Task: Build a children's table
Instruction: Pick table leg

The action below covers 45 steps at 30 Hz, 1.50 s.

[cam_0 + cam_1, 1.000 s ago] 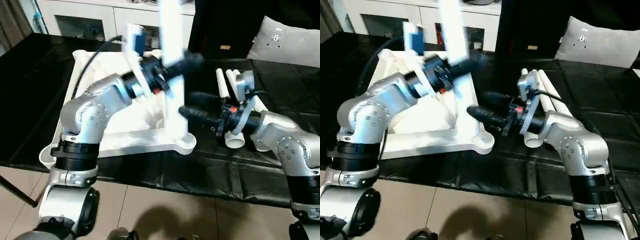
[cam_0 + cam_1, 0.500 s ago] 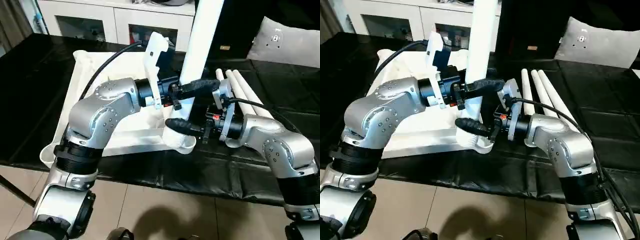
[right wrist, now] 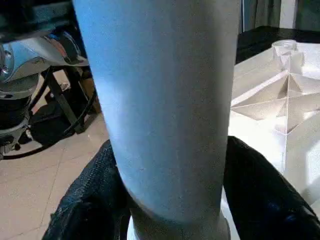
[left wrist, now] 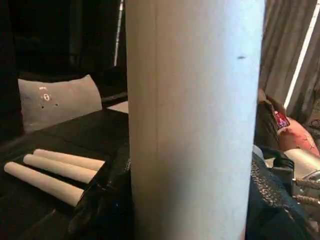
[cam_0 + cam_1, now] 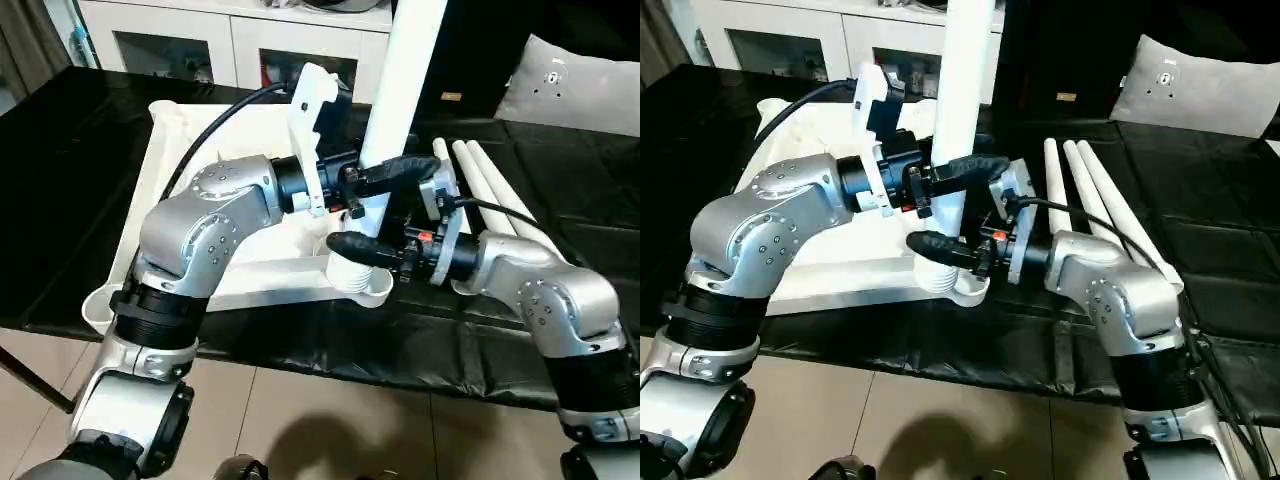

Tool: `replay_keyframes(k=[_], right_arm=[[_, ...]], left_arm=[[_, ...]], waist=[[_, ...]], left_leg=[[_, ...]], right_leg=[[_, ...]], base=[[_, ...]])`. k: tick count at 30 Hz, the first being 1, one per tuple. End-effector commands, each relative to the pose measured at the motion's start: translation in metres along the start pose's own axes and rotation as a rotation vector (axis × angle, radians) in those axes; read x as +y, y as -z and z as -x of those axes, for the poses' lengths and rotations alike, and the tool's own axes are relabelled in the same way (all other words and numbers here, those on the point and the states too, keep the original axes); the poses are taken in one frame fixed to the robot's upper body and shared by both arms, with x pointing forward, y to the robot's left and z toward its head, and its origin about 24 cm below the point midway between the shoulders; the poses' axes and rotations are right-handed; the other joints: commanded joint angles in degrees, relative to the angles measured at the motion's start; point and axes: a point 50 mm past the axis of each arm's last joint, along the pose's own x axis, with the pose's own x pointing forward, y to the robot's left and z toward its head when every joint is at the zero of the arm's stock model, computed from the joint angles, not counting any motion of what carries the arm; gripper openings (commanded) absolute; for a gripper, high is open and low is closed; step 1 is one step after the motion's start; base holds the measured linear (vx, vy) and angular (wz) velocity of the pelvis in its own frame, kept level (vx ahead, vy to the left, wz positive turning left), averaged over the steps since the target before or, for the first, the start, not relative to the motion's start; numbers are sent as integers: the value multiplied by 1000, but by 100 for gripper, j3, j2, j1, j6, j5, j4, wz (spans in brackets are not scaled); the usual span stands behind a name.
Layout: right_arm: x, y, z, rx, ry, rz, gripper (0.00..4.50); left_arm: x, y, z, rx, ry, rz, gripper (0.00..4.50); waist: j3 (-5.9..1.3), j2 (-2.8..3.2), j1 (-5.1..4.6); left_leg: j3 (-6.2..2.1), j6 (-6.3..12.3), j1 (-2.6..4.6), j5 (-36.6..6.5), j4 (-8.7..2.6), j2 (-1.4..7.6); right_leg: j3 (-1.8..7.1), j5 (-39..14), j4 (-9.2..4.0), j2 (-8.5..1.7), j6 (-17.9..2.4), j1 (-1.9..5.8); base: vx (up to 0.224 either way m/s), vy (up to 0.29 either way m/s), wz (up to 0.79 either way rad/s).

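The children's table top (image 5: 185, 140) lies upside down on the black table, ribs up. One white leg (image 5: 405, 70) is held upright just above the near right corner socket (image 5: 372, 290). My left gripper (image 5: 385, 177) is shut on this leg at mid height, its black fingers (image 4: 102, 202) pressed against both sides. My right gripper (image 5: 360, 255) comes from the right and is shut on the same leg just above the socket, with its fingers (image 3: 92, 202) against the leg. Three more legs (image 5: 490, 185) lie side by side to the right.
A white cabinet with glass doors (image 5: 190, 40) stands behind the table. A grey cushion (image 5: 580, 85) lies at the back right. The table's front edge (image 5: 300, 350) runs just below the socket, with tiled floor beneath.
The left gripper swung the leg upright over the near right corner socket. The right gripper moved left from beside the lying legs and closed on the leg's lower part.
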Motion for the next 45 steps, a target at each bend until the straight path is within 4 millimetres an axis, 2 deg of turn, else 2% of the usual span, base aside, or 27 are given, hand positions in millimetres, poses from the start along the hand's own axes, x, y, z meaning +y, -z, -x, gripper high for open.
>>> replay_keyframes(k=[1, 3, 9, 10, 13, 14, 16, 17, 19, 22, 25, 28, 29, 30, 33, 35, 36, 39, 42, 43, 44, 45], right_arm=[[-1, 3, 1, 9, 11, -20, 233], [-2, 3, 2, 9, 11, -21, 214], [-2, 5, 3, 16, 16, -15, 201], [-1, 6, 3, 16, 9, -12, 200], [1, 6, 2, 6, 5, -8, 197], [1, 6, 1, -2, 10, -13, 194], [1, 6, 1, -13, 17, -18, 193], [2, 6, 0, -25, 11, -28, 193], [0, 8, -1, -38, 28, -48, 192], [-1, 9, -2, -45, 54, -38, 191], [-1, 10, -3, -49, 78, -24, 191], [-2, 11, -6, -43, 113, 0, 191], [-2, 11, -7, -46, 125, 4, 191], [-2, 11, -7, -46, 125, 4, 191], [-3, 10, -9, -70, 147, 0, 191], [-7, 7, -6, -126, 201, -6, 191], [-10, 6, -4, -144, 244, -8, 191], [-12, 6, -1, -156, 279, -9, 190], [-22, 11, 13, -132, 449, 26, 190], [-25, 12, 19, -128, 493, 31, 190], [-26, 13, 25, -125, 525, 34, 190], [-28, 15, 27, -110, 543, 39, 190]], left_arm=[[-8, -8, -5, -26, 42, -20, 188], [-7, -8, -5, -28, 38, -13, 188], [-4, -8, -4, -19, 10, 1, 188], [-4, -9, -4, -29, 17, 20, 244], [-9, -12, -4, -60, 58, 38, 264], [-11, -13, -4, -87, 67, 62, 286], [-14, -16, -5, -122, 83, 87, 298], [-15, -18, -5, -156, 92, 109, 298], [-20, -20, -7, -190, 117, 131, 331], [-26, -24, -9, -235, 147, 168, 342], [-32, -27, -12, -275, 180, 207, 382], [-36, -26, -16, -282, 194, 219, 386], [-36, -26, -17, -293, 182, 216, 417], [-36, -26, -17, -293, 182, 216, 425], [-32, -29, -17, -347, 140, 218, 430], [-19, -33, -9, -418, 72, 241, 431], [-11, -31, -3, -404, 17, 221, 431], [-5, -29, 3, -384, -28, 201, 431], [10, -2, 17, -137, -178, 39, 431], [14, 8, 22, -45, -204, -21, 431], [15, 18, 28, 31, -213, -70, 431], [16, 22, 30, 57, -211, -80, 431]], waist=[[-447, -18, 20], [-441, -19, 23], [-445, -20, 21], [-446, -21, 24], [-443, -23, 33], [-446, -25, 32], [-445, -22, 32], [-446, -3, 33], [-446, -18, 32], [-440, -27, 30], [-439, -32, 29], [-433, -34, 23], [-432, -30, 22], [-435, -29, 22], [-435, -31, 22], [-436, -24, 11], [-433, -22, 9], [-433, -5, -2], [-437, 19, -34], [-439, 42, -15], [-428, 32, -34], [-441, 53, -33]], left_leg=[[-22, 44, 54, -434, -407, 243], [-21, 36, 56, -454, -409, 244], [-21, 39, 54, -418, -405, 245], [-23, 41, 57, -416, -406, 247], [-19, 53, 50, -418, -404, 241], [-19, 46, 50, -418, -404, 244], [-18, 48, 53, -438, -401, 247], [-24, 53, 52, -443, -403, 248], [-22, 67, 47, -456, -402, 246], [-20, 69, 42, -445, -403, 251], [-16, 66, 45, -475, -405, 241], [-15, 53, 45, -475, -407, 239], [-16, 55, 47, -491, -410, 241], [-17, 53, 53, -510, -410, 242], [-21, 48, 46, -486, -413, 243], [-18, 34, 40, -507, -408, 233], [-22, 29, 40, -519, -417, 236], [-23, -15, 61, -562, -428, 232], [-28, -97, 78, -521, -443, 236], [-48, -91, 81, -530, -448, 235], [-39, -120, 78, -553, -461, 239], [-30, -168, 91, -553, -458, 242]], right_leg=[[240, -585, -377, -443, -1157, 382], [242, -652, -388, -446, -1139, 379], [242, -591, -376, -443, -1149, 378], [240, -592, -376, -445, -1153, 378], [239, -600, -380, -449, -1199, 380], [239, -592, -375, -451, -1207, 382], [235, -591, -375, -452, -1237, 374], [234, -595, -379, -450, -1240, 376], [237, -582, -377, -450, -1244, 385], [236, -594, -386, -449, -1246, 381], [237, -680, -396, -440, -1208, 379], [240, -752, -411, -433, -1118, 372], [240, -780, -414, -433, -1105, 370], [241, -818, -421, -437, -1085, 372], [243, -792, -420, -432, -1059, 378], [239, -754, -428, -438, -1094, 381], [240, -784, -432, -438, -1084, 379], [239, -858, -432, -411, -968, 362], [242, -855, -419, -398, -774, 349], [240, -879, -434, -401, -708, 346], [250, -925, -431, -396, -631, 340], [256, -877, -425, -398, -622, 335]], base=[[0, 0, 0], [0, 0, 0], [0, 0, 0], [0, 0, 0], [0, 0, 0], [0, 0, 0], [0, 0, 0], [0, 0, 0], [0, 0, 0], [0, 0, 0], [0, 0, 0], [0, 0, 0], [0, 0, 0], [0, 0, 0], [0, 0, 0], [0, 0, 0], [0, 0, 0], [0, 0, 0], [0, 0, 0], [0, 0, 0], [0, 0, 0], [0, 0, 0]])
